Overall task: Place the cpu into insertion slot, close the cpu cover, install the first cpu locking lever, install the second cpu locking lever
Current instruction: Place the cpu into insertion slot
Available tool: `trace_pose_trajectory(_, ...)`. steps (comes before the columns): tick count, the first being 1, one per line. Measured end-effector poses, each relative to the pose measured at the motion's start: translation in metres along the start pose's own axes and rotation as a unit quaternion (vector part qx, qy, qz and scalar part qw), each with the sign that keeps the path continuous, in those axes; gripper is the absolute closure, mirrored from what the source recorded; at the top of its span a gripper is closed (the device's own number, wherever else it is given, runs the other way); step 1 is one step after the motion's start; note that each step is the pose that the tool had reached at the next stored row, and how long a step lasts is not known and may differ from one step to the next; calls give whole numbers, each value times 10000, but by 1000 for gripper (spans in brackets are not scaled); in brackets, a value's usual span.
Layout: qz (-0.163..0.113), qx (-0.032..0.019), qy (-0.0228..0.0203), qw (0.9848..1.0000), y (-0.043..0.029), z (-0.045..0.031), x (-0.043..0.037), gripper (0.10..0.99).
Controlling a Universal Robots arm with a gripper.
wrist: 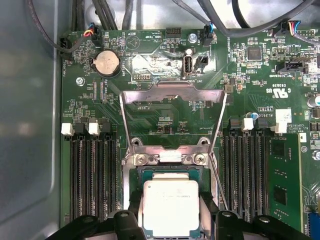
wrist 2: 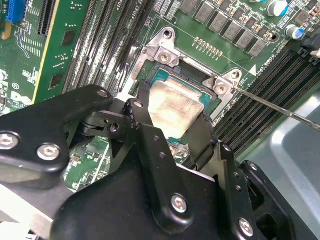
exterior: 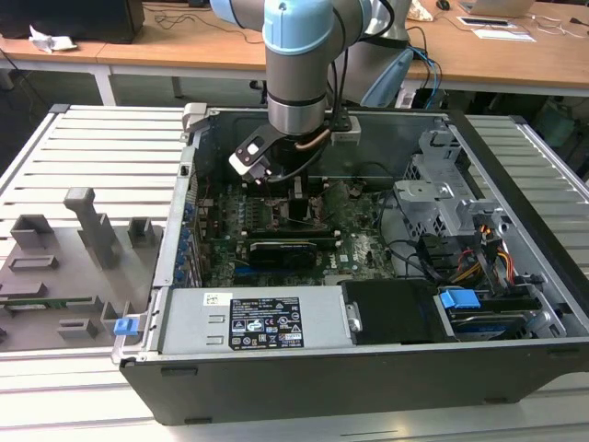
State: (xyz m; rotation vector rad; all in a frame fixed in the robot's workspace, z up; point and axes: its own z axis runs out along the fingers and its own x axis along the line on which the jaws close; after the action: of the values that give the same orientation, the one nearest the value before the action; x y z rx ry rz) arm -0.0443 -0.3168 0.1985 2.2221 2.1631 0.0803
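End effector (wrist 2: 172, 114) clenched on cpu (wrist: 171, 207), cpu seated at insertion slot (wrist 2: 164, 75); cpu cover (wrist: 172, 92) swung open.

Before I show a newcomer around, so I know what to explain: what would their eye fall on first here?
Probably the cpu, its pale silver top held by the gripper at the socket. Next, the cpu cover, standing open beyond the socket in the first wrist view. In the exterior view, the blue-jointed arm reaches down into the open computer case.
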Motion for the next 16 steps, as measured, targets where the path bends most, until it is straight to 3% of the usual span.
trace_pose_trajectory(5,13,0,-1,10000,4,0,0,537)
trace_pose_trajectory(6,13,0,-1,10000,5,1,0,471)
trace_pose_trajectory(16,14,0,9,10000,19,1,17,471)
